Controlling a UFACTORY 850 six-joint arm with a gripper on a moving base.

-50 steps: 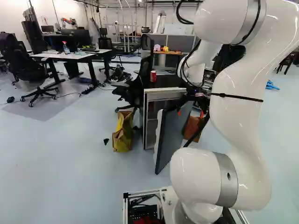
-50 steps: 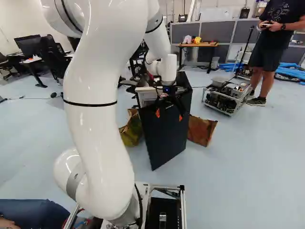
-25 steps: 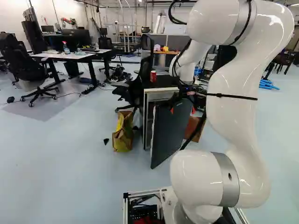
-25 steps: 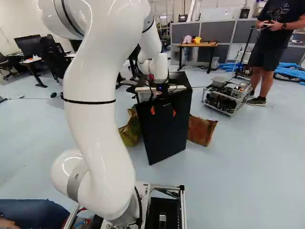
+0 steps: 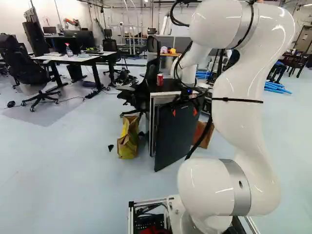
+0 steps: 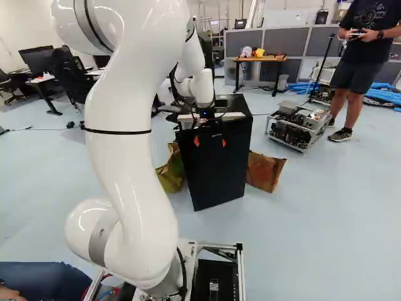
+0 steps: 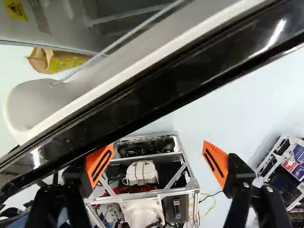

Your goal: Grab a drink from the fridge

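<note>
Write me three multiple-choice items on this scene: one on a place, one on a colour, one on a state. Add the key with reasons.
1. Where is the red can?
A. On the floor
B. On top of the fridge
C. In a paper bag

2. What colour are the pads on the fingers?
A. Orange
B. Green
C. White

3. How does the fridge door stand?
A. Fully shut
B. Taken off, flat on the floor
C. Ajar

Key:
1. B, the left base view shows it standing on the dark top.
2. A, the wrist view shows both pads orange.
3. C, the wrist view shows a gap behind the door.
</note>
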